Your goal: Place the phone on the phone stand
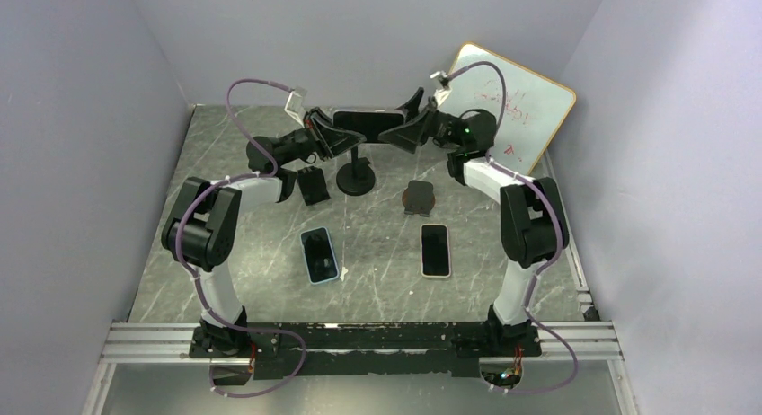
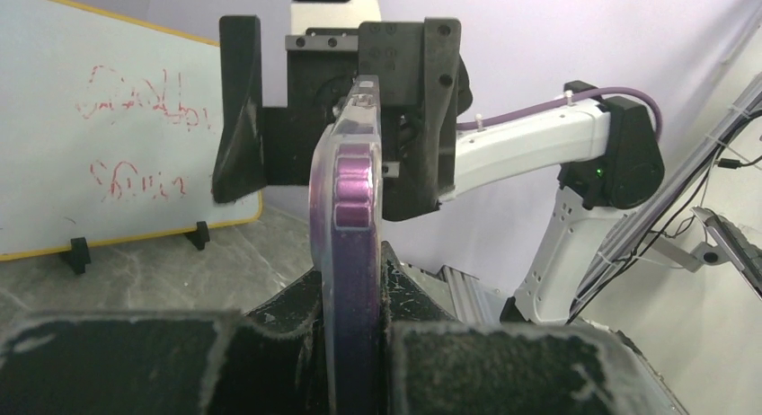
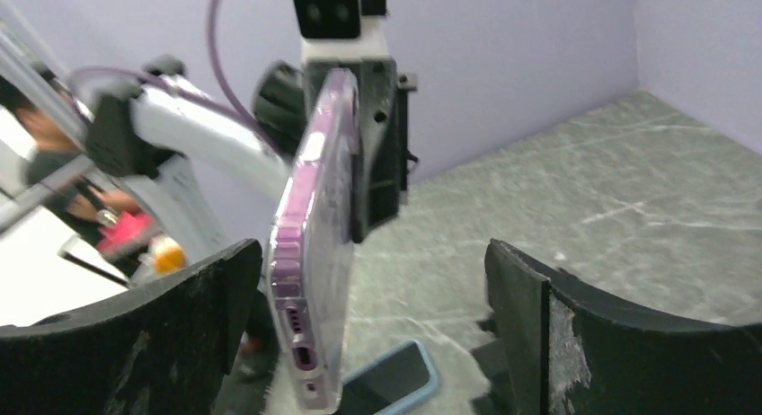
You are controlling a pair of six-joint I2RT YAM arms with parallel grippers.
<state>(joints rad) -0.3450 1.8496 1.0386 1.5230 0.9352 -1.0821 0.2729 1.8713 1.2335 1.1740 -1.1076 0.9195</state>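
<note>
Holding phone point(image 1: 368, 120) by one end: left pincer point(image 1: 334, 129), closed narrow on purple case. Right pincer point(image 1: 407, 128): spread wide, fingers either side of phone's opposite end, one finger close to case, other well apart. Phone location: in air over phone stand point(image 1: 356, 175), toward back of surface point(image 1: 252, 280); contact with stand cannot tell. Lying flat on surface: blue-cased phone point(image 1: 319, 254), white-cased phone point(image 1: 435, 250), screens dark. Whiteboard point(image 1: 512, 101) leaning at back right.

Phone point(image 1: 368, 119) in clear purple case, horizontal, on edge, above black round-based phone stand point(image 1: 356, 179); whether touching, unclear.
</note>
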